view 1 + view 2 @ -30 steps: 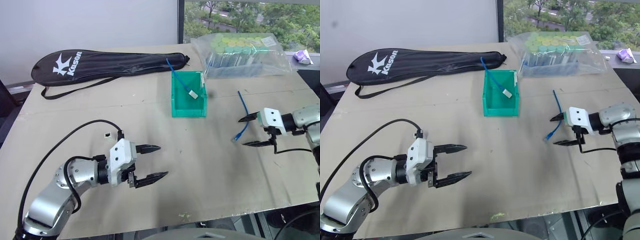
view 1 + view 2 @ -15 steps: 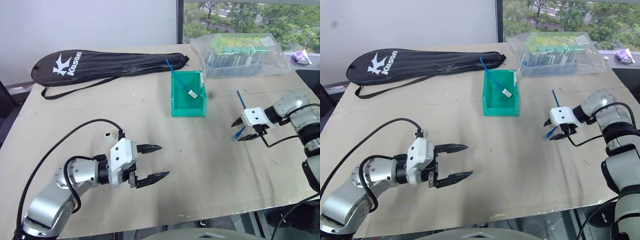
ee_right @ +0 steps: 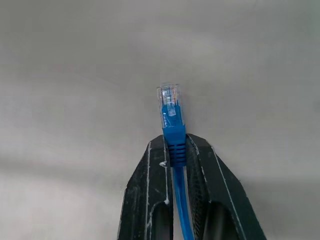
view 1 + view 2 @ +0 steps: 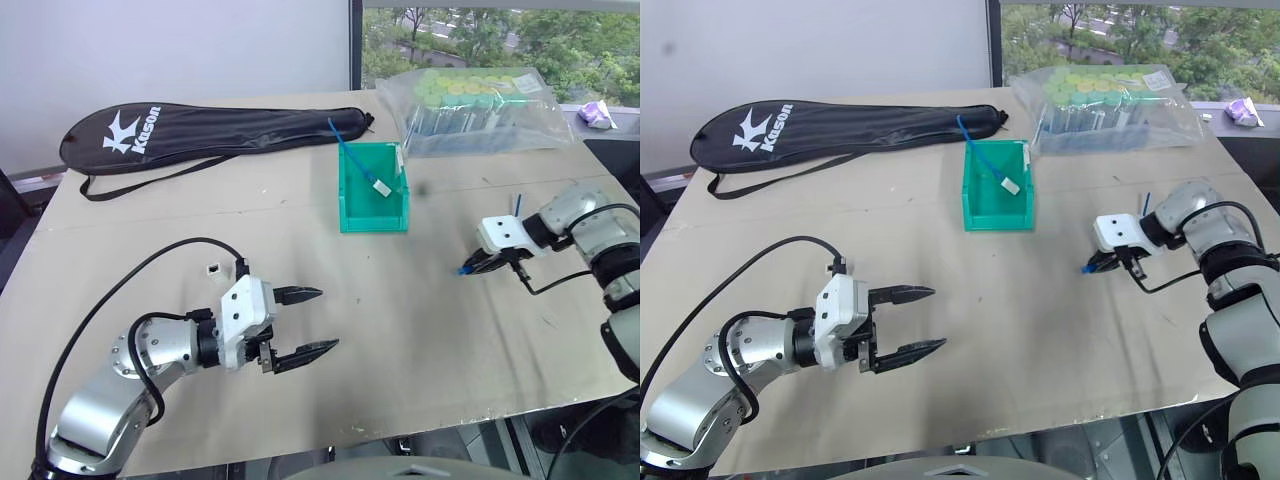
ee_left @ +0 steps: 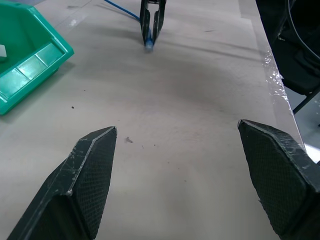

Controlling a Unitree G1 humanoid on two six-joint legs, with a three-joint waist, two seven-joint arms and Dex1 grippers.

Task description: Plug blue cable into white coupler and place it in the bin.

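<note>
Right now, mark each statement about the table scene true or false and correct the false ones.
1. The right gripper is shut on the thin bright-blue cable, just behind its clear plug. True.
2. The left gripper holds the tiny white coupler block. False: it is open and holds nothing; the coupler lies on the table behind it.
3. The small green plastic bin already holds a second blue cable with a white block. True.
4. The black racket bag lies inside the bin. False: it lies on the table beside the bin.

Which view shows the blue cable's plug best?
Right wrist view: the clear plug of the blue cable pokes out, pinched by the right gripper. Head views show a blue speck; left wrist view, a distant tip.
</note>
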